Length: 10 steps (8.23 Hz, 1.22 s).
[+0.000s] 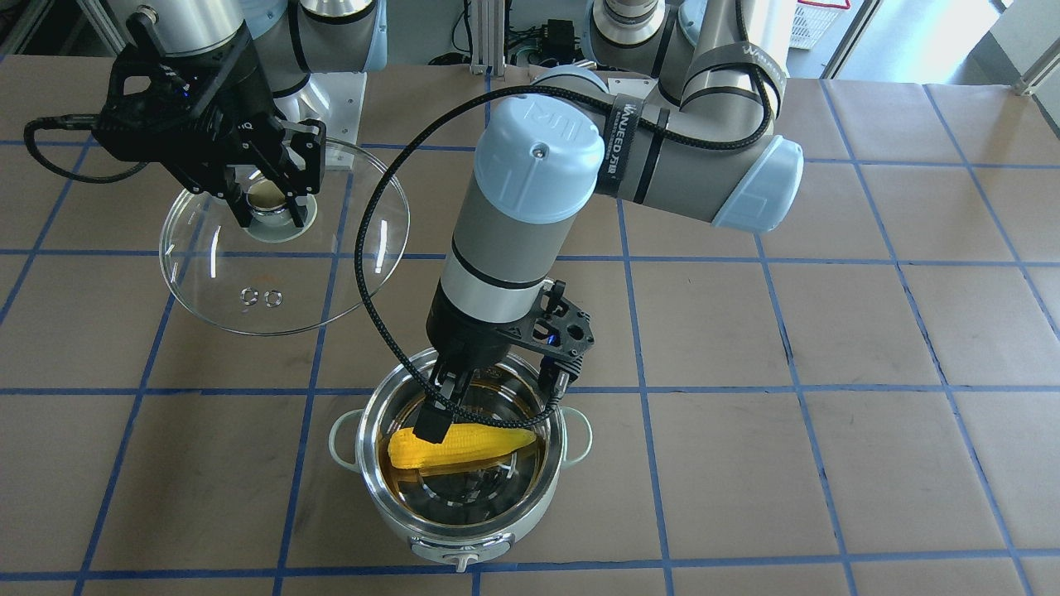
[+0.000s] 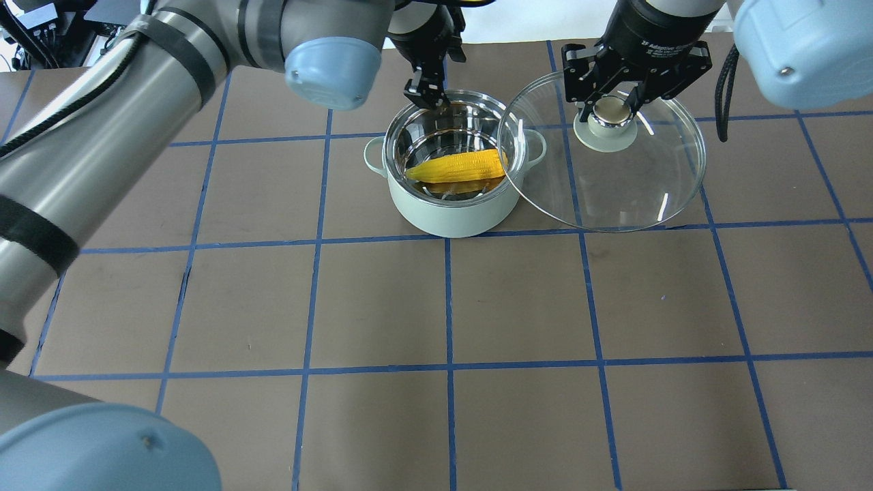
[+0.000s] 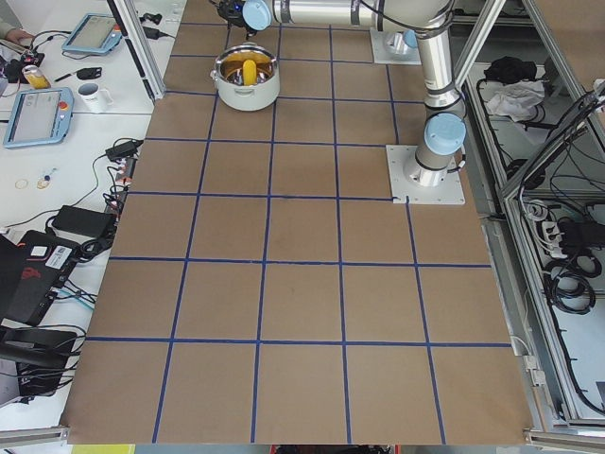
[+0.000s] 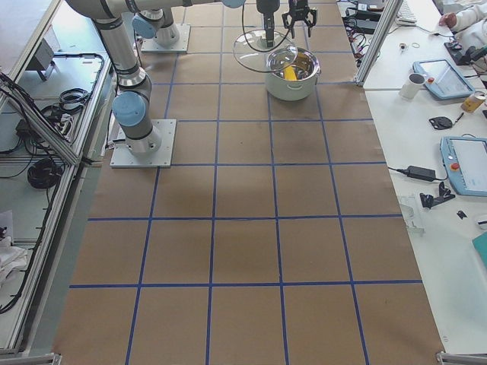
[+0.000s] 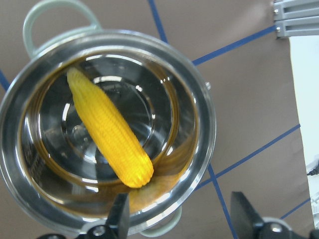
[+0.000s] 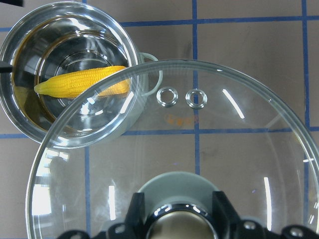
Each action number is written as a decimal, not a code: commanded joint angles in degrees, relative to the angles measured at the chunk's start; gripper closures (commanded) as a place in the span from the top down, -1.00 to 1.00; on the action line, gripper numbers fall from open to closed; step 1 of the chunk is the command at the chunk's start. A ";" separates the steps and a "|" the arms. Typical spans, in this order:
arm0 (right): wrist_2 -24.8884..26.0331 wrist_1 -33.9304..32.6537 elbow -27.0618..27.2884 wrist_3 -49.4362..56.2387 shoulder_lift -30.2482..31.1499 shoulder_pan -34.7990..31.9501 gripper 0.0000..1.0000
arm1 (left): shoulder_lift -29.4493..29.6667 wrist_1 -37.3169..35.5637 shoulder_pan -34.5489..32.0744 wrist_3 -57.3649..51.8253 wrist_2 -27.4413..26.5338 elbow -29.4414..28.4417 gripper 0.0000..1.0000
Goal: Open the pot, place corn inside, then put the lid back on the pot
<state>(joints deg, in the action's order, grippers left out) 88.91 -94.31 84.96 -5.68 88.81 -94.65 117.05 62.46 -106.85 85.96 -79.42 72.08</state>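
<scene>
The mint-green pot (image 2: 450, 211) stands open at the table's far middle. The yellow corn (image 2: 460, 166) lies across its steel bottom, also in the left wrist view (image 5: 107, 132). My left gripper (image 2: 426, 92) hangs open and empty just above the pot's far rim; its fingers (image 5: 119, 214) are spread apart and clear of the corn. My right gripper (image 2: 612, 109) is shut on the knob of the glass lid (image 2: 614, 184) and holds it tilted in the air to the pot's right. The lid's edge overlaps the pot's right rim in the right wrist view (image 6: 224, 149).
The table is brown paper with a blue tape grid (image 2: 449, 368). The left arm (image 1: 530, 207) reaches over the pot from behind. Desks with tablets and a mug (image 4: 415, 85) stand beyond the table's far edge. The arm base plates (image 3: 425, 175) sit on the robot's side.
</scene>
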 commanded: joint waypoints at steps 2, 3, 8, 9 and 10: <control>-1.02 -5.95 -1.20 -2.66 -5.21 -0.71 -0.63 | -8.75 9.23 13.31 -33.23 -0.29 1.30 0.60; -1.02 -10.24 -2.24 -4.06 -8.01 -2.80 -0.62 | -10.34 9.69 14.38 -43.23 -1.51 1.48 0.67; 2.75 -23.82 -11.74 -20.60 -27.55 -14.86 -0.61 | -15.80 17.84 21.94 -83.95 -6.89 2.18 0.96; 3.19 -23.91 -12.27 -19.46 -28.60 -14.78 -0.61 | -16.85 20.48 21.86 -89.33 -6.97 2.62 0.99; 3.63 -23.47 -12.71 -18.84 -28.69 -14.77 -0.59 | -19.03 24.07 21.77 -90.26 -6.97 3.15 1.00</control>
<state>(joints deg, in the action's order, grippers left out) 91.67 -117.75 73.18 -25.58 61.37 -109.27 100.95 80.79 -85.11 2.28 -86.31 74.34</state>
